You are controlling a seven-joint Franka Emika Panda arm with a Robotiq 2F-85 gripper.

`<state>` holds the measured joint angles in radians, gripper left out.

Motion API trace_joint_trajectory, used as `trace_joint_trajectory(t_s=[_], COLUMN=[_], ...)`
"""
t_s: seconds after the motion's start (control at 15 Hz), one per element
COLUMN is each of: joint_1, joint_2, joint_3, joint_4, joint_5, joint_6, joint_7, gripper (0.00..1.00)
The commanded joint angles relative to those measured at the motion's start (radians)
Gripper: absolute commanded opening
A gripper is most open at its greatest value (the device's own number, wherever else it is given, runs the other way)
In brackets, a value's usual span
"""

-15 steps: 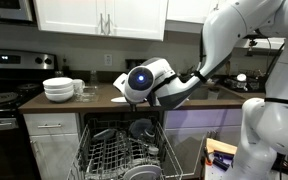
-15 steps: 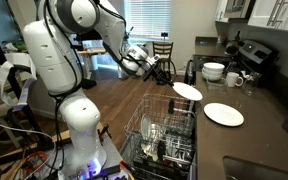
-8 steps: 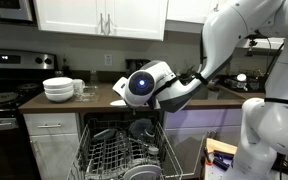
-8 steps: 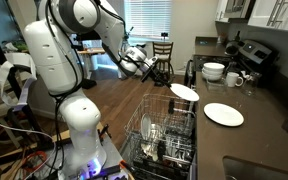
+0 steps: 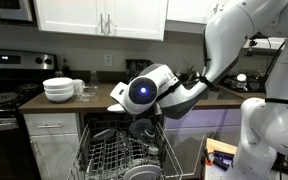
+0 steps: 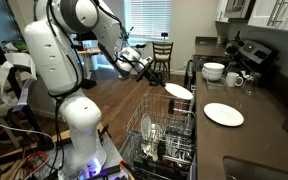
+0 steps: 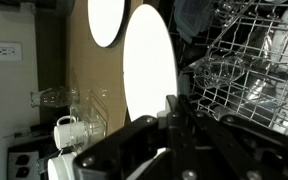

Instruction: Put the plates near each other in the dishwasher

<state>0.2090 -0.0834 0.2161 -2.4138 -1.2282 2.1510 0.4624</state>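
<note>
My gripper (image 7: 174, 106) is shut on the edge of a white plate (image 7: 149, 65) and holds it nearly level above the open dishwasher's wire rack (image 7: 246, 72). In an exterior view the held plate (image 6: 178, 90) hangs just over the rack's far end (image 6: 166, 132), with the gripper (image 6: 162, 80) on its near rim. A second white plate (image 6: 223, 114) lies flat on the dark counter beside the dishwasher; it also shows in the wrist view (image 7: 106, 20). In an exterior view my wrist (image 5: 142, 92) hides the held plate above the rack (image 5: 119, 155).
A stack of deep white bowls (image 5: 58, 89) and a mug stand on the counter by the stove (image 5: 2, 101). Glasses (image 7: 62, 97) stand near them. Several dishes stand in the rack (image 6: 159, 150). Chairs (image 6: 162, 55) stand behind.
My arm has moved down and toward the rack, carrying the held plate lower. The plate on the counter has not moved.
</note>
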Motion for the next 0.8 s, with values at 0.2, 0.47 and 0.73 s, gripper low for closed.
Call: trace_joint_trajectory(t_s=[0.2, 0.47, 0.73], joint_1=[0.025, 0.021, 0.017], joint_2=[-0.046, -0.064, -0.09], joint_3=[0.021, 0.006, -0.001], joint_4=[-0.023, -0.041, -0.06], joint_5=[0.07, 0.183, 0.275], joint_6=[-0.02, 0.05, 0.078], joint_7=[-0.012, -0.065, -0.101], gripper=[0.02, 0.02, 0.02])
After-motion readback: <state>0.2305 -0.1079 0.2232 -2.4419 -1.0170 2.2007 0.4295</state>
